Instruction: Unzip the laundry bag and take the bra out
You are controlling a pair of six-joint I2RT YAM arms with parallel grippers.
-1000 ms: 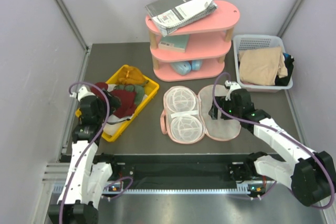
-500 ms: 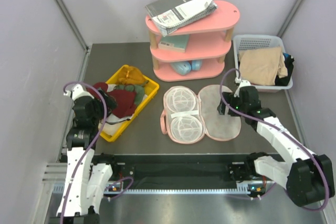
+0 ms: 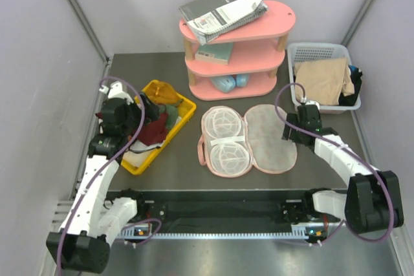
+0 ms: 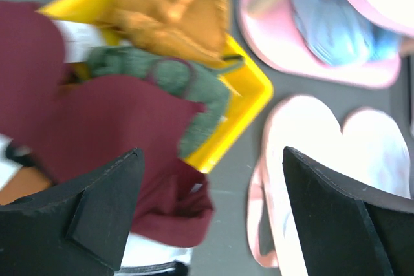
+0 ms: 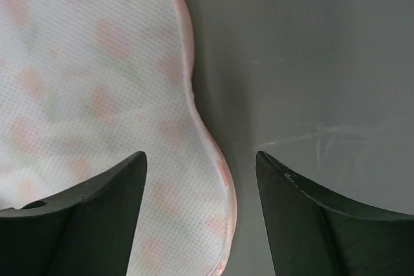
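Observation:
The laundry bag lies unzipped and spread flat in two oval halves at mid-table; its white mesh inside faces up. It also shows in the left wrist view and the right wrist view. The dark maroon bra lies in the yellow bin, heaped in its middle. My left gripper is open and empty above the bin. My right gripper is open and empty, straddling the bag's right edge.
An olive-green cloth and an orange cloth share the bin. A pink three-tier shelf with magazines stands behind the bag. A white lattice basket with a beige cloth stands at the back right.
My left gripper has swung forward and right over the yellow bin. My right gripper has drawn back to the right, from over the bag's right half to its right edge.

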